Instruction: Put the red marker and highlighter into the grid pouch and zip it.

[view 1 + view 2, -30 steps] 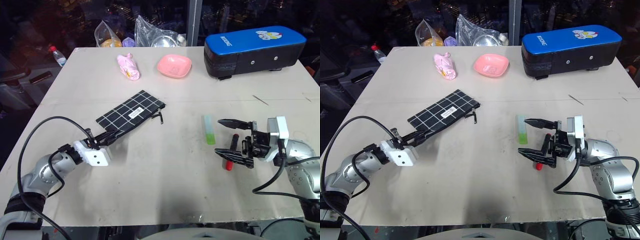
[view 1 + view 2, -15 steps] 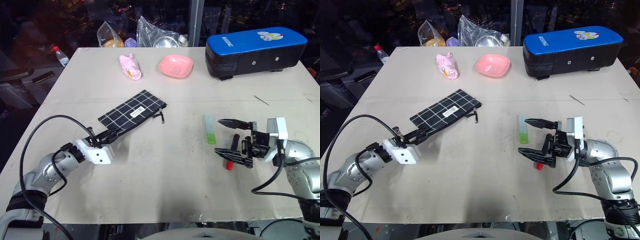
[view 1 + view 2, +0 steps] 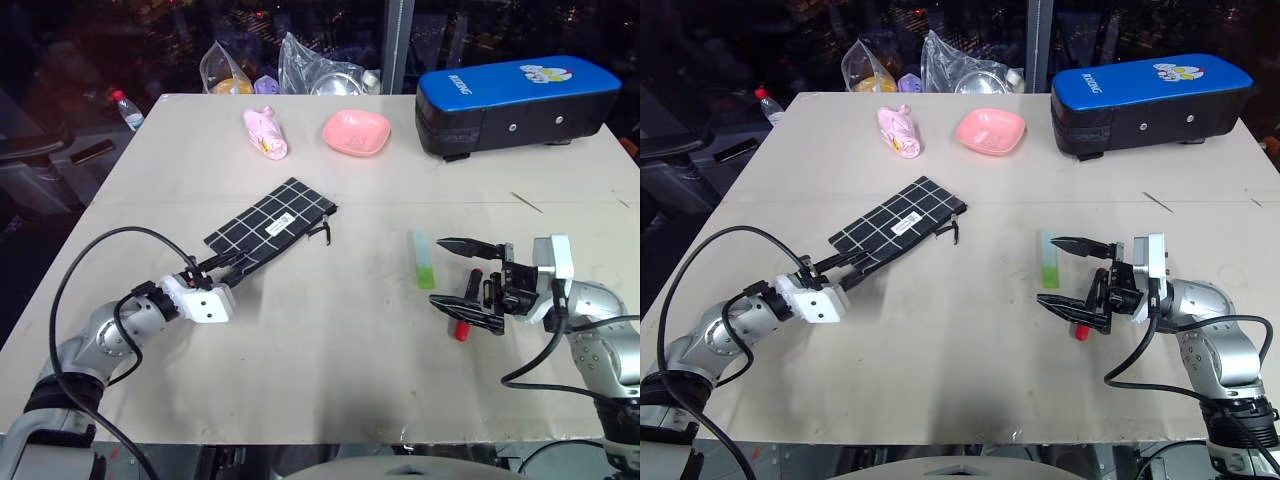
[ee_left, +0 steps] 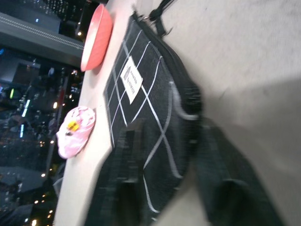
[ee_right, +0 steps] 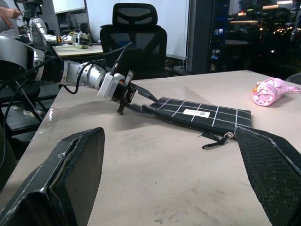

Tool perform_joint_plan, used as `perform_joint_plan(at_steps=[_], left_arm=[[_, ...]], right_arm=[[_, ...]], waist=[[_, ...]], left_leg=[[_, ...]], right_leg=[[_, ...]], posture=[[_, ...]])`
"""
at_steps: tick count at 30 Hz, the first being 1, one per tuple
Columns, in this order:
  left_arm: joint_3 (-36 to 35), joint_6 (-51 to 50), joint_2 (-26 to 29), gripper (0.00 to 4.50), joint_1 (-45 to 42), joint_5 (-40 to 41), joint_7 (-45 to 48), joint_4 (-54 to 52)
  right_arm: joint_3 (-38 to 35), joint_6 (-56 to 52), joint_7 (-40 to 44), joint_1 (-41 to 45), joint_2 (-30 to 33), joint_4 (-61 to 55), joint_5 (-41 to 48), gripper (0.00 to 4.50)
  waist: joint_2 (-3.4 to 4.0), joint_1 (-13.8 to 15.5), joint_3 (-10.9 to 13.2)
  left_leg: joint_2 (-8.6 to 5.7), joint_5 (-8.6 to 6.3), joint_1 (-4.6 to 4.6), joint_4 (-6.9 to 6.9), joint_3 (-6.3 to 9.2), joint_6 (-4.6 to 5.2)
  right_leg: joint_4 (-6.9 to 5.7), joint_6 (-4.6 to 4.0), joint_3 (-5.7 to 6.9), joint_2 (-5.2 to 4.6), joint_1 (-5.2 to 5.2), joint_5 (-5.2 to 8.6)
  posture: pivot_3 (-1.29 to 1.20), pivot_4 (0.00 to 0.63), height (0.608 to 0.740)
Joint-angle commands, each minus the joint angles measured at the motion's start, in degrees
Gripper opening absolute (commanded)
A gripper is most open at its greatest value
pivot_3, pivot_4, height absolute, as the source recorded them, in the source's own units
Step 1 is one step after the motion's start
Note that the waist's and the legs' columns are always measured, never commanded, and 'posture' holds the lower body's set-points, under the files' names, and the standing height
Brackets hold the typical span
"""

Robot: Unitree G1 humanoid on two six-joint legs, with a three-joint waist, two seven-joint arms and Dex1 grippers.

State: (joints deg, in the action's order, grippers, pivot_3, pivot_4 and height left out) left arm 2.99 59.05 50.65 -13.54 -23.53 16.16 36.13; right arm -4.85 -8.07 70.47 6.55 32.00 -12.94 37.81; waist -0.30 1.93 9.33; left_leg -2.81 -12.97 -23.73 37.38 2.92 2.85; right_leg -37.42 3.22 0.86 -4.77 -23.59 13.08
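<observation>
The grid pouch lies flat on the surface, zipper pull toward the centre. My left end effector sits at its near corner, fingers parted astride the fabric edge; I cannot confirm a hold. The highlighter and red marker lie well apart from it, the marker under my right end effector, fully spread and empty. I judge the pouch-opening step is in hand; next I must anchor the pouch and pull the zipper. The pouch's white label is unreadable; the blue case carries print I cannot read.
</observation>
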Motion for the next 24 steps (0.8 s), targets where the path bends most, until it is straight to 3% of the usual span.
perform_joint_plan(at_steps=[1, 15, 21, 24], left_arm=[[-0.1, -0.1, 0.0, 2.84, -1.6, -0.4, -1.6, -0.9], [1.2, -2.9, -3.1, 2.84, -5.0, -3.3, -5.6, -0.3], [1.9, -2.4, -2.9, 0.08, -4.6, -2.7, -6.1, -0.2], [1.7, -2.0, -2.4, 0.03, -4.0, -2.1, -6.3, -0.1]], right_arm=[[-0.4, 1.2, -0.1, 0.0, -0.3, -1.3, 0.1, 4.50], [-0.8, 1.6, -0.9, -0.5, -0.5, -1.5, -0.3, 4.50], [-1.2, 1.8, -1.5, -0.7, -0.3, -1.6, -0.4, 4.50], [-1.2, 1.8, -1.7, -0.8, -0.3, -1.5, -0.5, 4.50]], waist=[[0.00, 0.0, 0.0], [-0.01, -1.1, 0.0], [0.03, -1.1, 0.0], [0.02, -1.1, 0.0]], left_leg=[[0.00, 0.00, 0.00, 0.00, 0.00, 0.00], [0.00, 0.00, 0.02, 0.00, -0.02, 0.00], [0.02, 0.00, 0.06, 0.00, -0.05, 0.00], [0.01, 0.00, 0.06, 0.01, -0.05, 0.00]], right_leg=[[-0.01, 0.00, 0.01, 0.01, -0.01, 0.00], [-0.13, 0.00, 0.00, 0.17, -0.02, 0.00], [-0.22, 0.00, -0.05, 0.10, -0.05, 0.00], [-0.23, 0.00, -0.05, 0.09, -0.05, 0.00]], posture=[[0.00, 0.150, 0.734], [0.00, 0.150, 0.734], [0.00, 0.150, 0.734], [0.00, 0.150, 0.734]])
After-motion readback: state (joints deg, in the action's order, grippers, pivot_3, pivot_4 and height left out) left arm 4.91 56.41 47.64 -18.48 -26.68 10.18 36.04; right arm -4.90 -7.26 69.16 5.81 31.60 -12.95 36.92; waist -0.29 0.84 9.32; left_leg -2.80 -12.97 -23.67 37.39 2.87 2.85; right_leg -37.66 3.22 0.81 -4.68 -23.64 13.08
